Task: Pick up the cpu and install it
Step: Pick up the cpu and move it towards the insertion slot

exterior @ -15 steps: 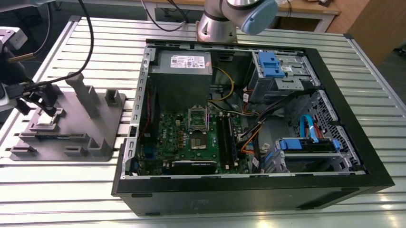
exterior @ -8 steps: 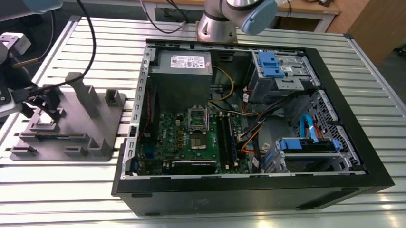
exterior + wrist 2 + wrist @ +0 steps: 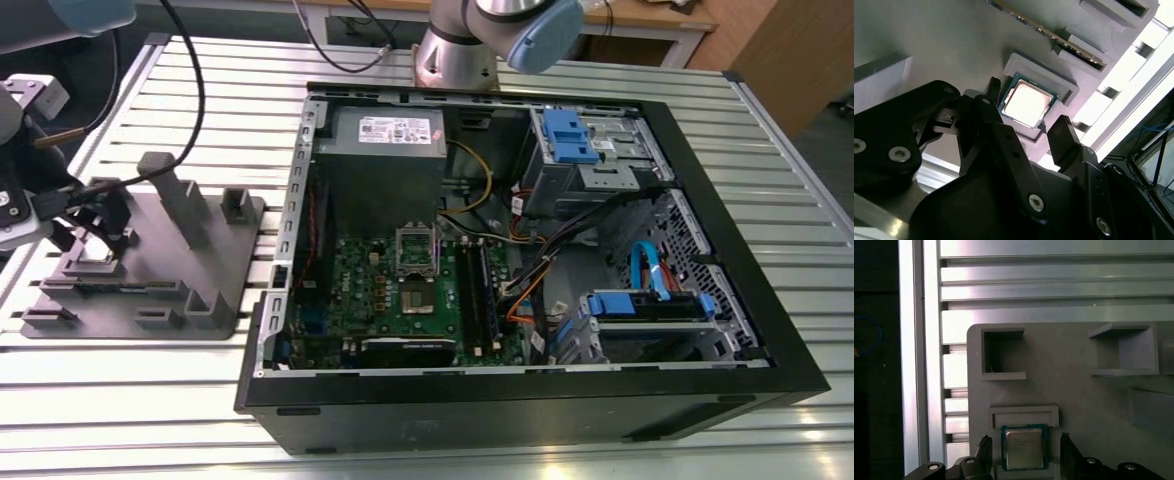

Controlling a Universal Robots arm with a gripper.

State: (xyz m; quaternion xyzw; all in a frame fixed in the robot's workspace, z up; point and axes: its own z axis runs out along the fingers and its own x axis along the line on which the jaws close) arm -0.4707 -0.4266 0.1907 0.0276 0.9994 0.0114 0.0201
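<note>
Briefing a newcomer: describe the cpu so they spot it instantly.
On the exterior view's left sits a grey tray with posts, beside the computer case. In the first wrist view the cpu lies straddled by the gripper, the tray's only shiny silver square.

We are finding the tray (image 3: 214,285) sitting on the surface (image 3: 134,400) toward the exterior view's left, with the computer case (image 3: 534,410) lying just beside it on the exterior view's right. The motherboard (image 3: 394,295) is lying inside the case. In both wrist views the cpu (image 3: 1024,449) is resting in a tray recess, and the end effector (image 3: 1025,440) is hovering there with one finger on either side, apart from it.
</note>
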